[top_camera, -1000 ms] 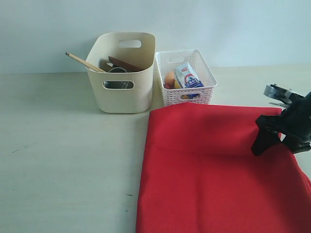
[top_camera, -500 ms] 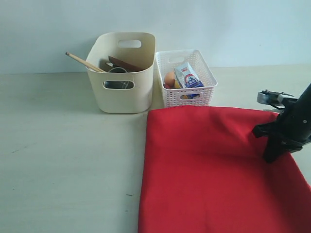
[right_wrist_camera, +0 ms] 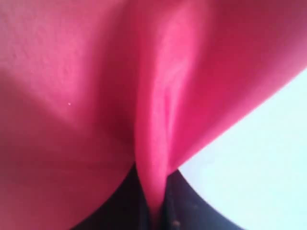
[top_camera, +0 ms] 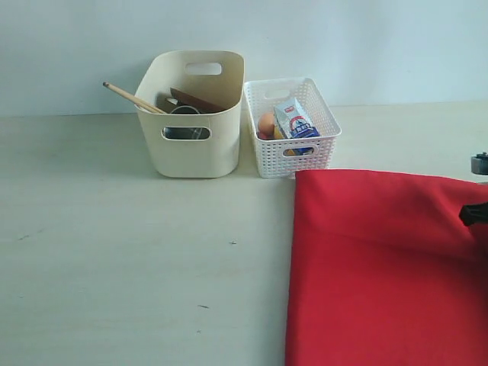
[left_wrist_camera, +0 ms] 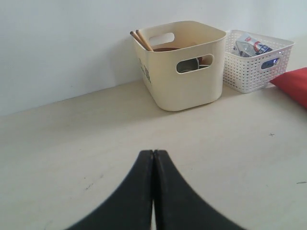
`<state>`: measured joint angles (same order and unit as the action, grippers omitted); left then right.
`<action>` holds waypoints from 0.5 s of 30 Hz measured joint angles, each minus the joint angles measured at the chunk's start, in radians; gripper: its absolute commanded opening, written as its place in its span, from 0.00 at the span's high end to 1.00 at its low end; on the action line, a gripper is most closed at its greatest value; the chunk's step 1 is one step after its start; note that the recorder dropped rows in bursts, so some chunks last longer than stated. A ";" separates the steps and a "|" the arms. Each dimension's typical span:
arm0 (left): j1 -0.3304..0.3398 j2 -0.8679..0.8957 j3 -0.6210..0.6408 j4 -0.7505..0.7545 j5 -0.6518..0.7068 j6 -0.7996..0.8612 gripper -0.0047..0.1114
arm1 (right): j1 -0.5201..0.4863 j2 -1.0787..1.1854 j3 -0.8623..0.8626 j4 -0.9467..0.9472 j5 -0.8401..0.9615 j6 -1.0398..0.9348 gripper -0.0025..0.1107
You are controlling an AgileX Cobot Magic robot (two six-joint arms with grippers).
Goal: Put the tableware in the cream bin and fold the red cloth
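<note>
The red cloth lies folded over the right part of the table, and a pinched ridge of the red cloth fills the right wrist view. My right gripper is shut on that ridge; only a dark bit of the right gripper shows at the exterior view's right edge. The cream bin stands at the back with chopsticks, a brown plate and a steel cup inside it. My left gripper is shut on nothing, high over bare table, facing the cream bin.
A white lattice basket with an egg and a small carton stands right of the bin, just behind the cloth's far edge. Bare table spreads across the left half. A pale wall backs the scene.
My right gripper has pulled to the right, almost out of the exterior view, dragging the cloth with it. The cloth's left edge has shifted right, baring more table.
</note>
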<state>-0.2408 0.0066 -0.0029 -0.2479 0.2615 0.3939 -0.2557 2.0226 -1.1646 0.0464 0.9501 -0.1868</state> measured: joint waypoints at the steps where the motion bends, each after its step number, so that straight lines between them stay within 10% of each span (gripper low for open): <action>1: 0.000 0.000 0.000 0.000 0.000 0.000 0.96 | -0.016 0.000 0.000 -0.002 0.002 0.000 0.98; 15: 0.000 0.000 0.000 0.000 0.000 0.000 0.96 | -0.309 -0.004 0.000 0.043 -0.064 0.049 0.98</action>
<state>-0.2408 0.0066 -0.0029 -0.2479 0.2615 0.3939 -0.5648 2.0184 -1.1646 0.0898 0.8859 -0.1382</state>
